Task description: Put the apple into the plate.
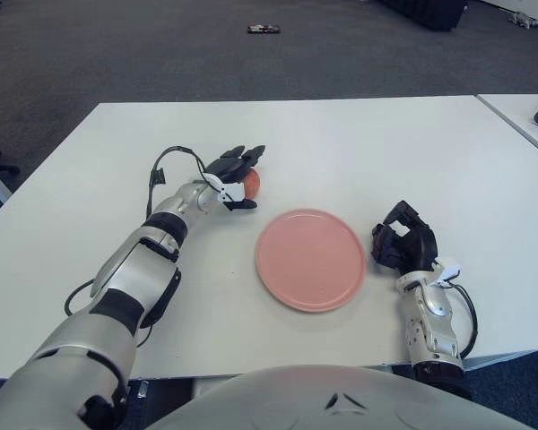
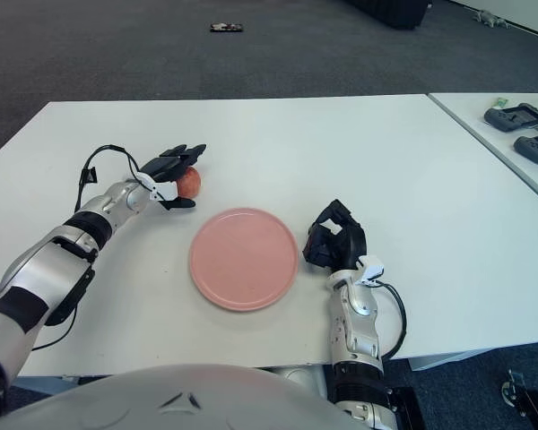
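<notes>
Apple sits on the white worktop left of frame centre, up and to the left of the pink plate and apart from its rim, with the left hand cupped around its left side, dark fingers arched over the top and one digit below; whether the fruit is lifted clear of the surface cannot be told. Plate lies flat at centre of frame, nothing in it. Right hand shows just right of the plate in the lower right, fingers curled inward and holding nothing.
</notes>
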`<state>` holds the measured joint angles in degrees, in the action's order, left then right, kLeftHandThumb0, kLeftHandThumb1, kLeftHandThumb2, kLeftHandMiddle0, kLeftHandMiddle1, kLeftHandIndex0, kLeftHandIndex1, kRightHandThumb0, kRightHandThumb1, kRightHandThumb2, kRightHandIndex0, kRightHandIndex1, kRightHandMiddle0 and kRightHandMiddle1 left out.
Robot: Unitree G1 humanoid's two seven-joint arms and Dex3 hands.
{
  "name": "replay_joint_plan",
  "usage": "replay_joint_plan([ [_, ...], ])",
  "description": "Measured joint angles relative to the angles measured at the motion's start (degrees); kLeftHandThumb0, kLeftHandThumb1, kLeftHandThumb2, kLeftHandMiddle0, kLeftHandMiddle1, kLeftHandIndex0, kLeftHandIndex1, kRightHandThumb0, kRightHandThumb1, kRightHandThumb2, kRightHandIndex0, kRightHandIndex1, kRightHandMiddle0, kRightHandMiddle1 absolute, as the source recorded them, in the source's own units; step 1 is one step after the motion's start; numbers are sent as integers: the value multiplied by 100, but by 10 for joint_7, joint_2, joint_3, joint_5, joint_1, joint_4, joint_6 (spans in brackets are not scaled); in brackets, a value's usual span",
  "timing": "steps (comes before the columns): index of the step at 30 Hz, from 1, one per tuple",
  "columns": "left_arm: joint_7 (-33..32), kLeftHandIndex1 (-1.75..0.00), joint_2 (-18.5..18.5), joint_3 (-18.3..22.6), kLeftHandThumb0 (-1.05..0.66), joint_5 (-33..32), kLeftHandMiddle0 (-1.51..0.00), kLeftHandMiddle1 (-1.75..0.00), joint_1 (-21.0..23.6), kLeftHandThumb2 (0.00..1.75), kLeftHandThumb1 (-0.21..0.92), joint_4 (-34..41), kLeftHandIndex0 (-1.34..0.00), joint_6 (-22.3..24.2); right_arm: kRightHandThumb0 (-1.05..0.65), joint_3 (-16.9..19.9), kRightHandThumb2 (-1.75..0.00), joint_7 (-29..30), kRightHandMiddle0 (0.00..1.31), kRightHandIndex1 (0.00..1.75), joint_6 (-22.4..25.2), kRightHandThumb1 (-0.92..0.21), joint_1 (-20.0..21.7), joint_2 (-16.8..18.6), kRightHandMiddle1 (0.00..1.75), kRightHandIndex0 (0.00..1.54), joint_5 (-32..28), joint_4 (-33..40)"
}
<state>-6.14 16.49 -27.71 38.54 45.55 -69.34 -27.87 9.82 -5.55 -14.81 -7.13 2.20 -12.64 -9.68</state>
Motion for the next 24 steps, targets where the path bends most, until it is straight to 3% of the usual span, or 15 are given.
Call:
replay_joint_plan([
  [24,32,0,-4,-26,-93,1,0,0,26,82,48,-32,0,60,-55,3,-151,-13,74,175,5,-17,-6,0,175,135,-16,8],
])
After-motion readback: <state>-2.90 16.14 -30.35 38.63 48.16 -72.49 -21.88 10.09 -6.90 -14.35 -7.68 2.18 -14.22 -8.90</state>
